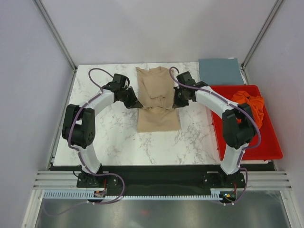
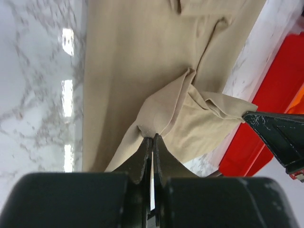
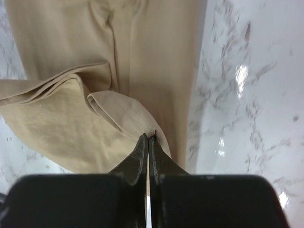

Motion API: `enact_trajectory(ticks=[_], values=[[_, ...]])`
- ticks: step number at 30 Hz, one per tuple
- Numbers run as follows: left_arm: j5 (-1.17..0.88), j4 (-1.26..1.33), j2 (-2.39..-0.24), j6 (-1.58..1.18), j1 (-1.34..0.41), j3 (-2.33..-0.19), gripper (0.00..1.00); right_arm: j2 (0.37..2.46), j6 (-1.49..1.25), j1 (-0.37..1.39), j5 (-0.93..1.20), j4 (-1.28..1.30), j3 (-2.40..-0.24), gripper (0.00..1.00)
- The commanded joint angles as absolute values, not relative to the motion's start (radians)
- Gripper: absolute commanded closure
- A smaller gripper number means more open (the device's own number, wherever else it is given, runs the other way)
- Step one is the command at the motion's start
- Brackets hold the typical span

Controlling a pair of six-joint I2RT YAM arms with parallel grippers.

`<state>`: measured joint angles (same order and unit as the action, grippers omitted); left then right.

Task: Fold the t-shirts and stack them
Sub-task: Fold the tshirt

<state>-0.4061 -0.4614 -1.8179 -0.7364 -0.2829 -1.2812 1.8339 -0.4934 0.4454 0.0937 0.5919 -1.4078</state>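
Observation:
A tan t-shirt [image 1: 156,97] lies lengthwise in the middle of the marble table, partly folded. My left gripper [image 1: 134,102] is shut on its left edge, pinching a raised fold of tan cloth [image 2: 164,118]. On the opposite side my right gripper [image 1: 176,101] is shut on the shirt's right edge, where a tan hem [image 3: 118,111] bunches at the fingertips. A slate blue-grey t-shirt [image 1: 220,71] lies folded flat at the back right corner. A bright orange t-shirt [image 1: 250,103] sits crumpled in the red tray.
The red plastic tray [image 1: 247,142] stands along the right side of the table, just beside the right arm. Grey walls and metal frame posts close in the table on three sides.

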Motion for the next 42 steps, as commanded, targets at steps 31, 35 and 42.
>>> enact_trajectory(ticks=[31, 35, 42], values=[[-0.477, -0.486, -2.184, -0.623, -0.173, -1.73, 0.79, 2.269, -0.408, 0.299, 0.206, 0.667, -1.966, 0.87], [-0.471, -0.489, -2.125, -0.604, -0.15, -1.727, 0.68, 2.246, -0.396, 0.296, 0.149, 0.704, -2.032, 0.77], [-0.492, -0.492, -1.971, -0.522, -0.156, -1.597, 0.61, 2.115, -0.344, 0.296, 0.201, 0.67, -1.869, 0.61]])
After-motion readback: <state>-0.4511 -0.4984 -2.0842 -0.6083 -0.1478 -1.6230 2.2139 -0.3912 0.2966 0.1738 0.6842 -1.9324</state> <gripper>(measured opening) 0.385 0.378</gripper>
